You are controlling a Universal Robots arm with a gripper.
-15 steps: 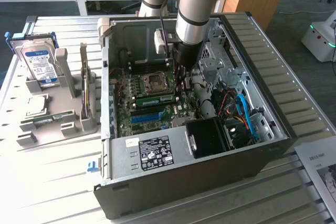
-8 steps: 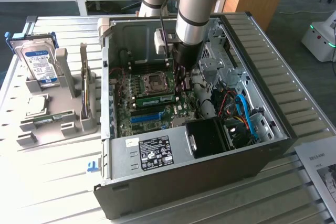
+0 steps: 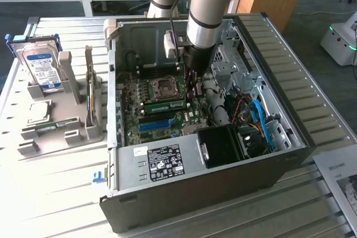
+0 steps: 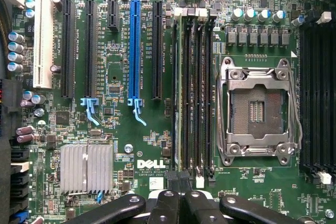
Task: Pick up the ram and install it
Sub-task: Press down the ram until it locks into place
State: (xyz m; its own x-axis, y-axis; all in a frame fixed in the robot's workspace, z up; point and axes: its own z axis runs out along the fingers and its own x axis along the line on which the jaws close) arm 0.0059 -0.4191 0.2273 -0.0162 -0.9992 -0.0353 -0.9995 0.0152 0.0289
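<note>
While hovering over the motherboard (image 4: 131, 145) inside the open case (image 3: 279, 154), we see the end effector (image 4: 180, 200) fully closed, ram (image 4: 185, 93) seated in its slot, nothing gripped.

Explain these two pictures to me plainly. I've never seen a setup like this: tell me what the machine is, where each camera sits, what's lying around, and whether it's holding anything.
The machine is a single robot arm reaching down into an open desktop computer case that lies on its side on a slatted table.

The exterior view comes from a camera off the arm, looking at the whole scene. The wrist view comes from a camera on the arm's wrist, looking straight at the motherboard, with its empty processor socket and blue expansion slot.

The gripper is shut and sits at the end of the memory slots, where a ram stick stands on edge in its slot. It appears to be pressing on it rather than carrying it.

At the exterior view's left, a grey holder keeps a hard drive and another green stick upright.
</note>
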